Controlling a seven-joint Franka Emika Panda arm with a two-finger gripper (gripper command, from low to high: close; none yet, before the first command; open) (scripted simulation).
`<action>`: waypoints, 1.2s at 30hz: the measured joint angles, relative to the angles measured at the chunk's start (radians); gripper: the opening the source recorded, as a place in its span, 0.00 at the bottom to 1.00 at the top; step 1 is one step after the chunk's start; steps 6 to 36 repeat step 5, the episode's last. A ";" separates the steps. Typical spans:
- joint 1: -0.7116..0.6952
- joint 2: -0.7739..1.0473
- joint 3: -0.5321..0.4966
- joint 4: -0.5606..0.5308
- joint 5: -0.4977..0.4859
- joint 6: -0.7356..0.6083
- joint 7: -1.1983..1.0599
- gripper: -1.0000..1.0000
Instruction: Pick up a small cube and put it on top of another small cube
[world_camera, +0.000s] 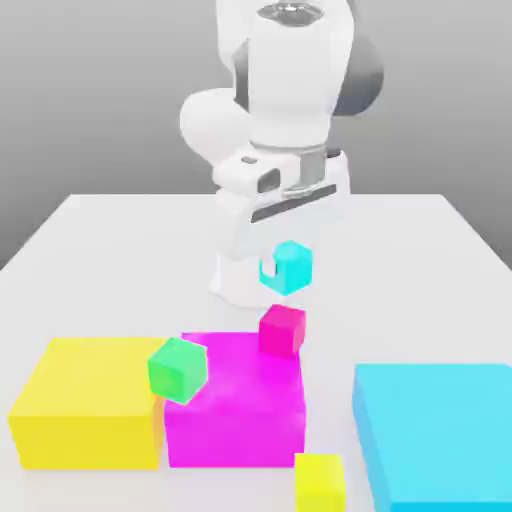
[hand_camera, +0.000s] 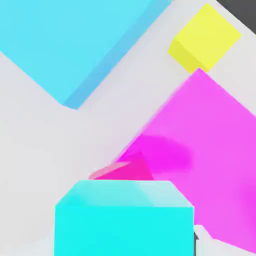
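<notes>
The tool (world_camera: 268, 268) pinches the small cyan cube (world_camera: 286, 268) and holds it up, just above the small pink cube (world_camera: 283, 330). The cyan cube looks light and stiff, like a toy block. It should not squash or break, and may be a bit smooth. Two flat sides facing each other, near the middle, are the best place to hold it. The exterior view shows the gap between the two cubes; the hand view, looking past the cyan cube, hides that gap.
</notes>
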 joint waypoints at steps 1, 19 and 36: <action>-0.001 0.031 0.001 -0.012 0.000 0.042 0.000 0.00; -0.002 0.061 0.002 -0.022 0.000 0.084 0.000 1.00; -0.002 0.061 0.002 -0.022 0.000 0.084 0.000 1.00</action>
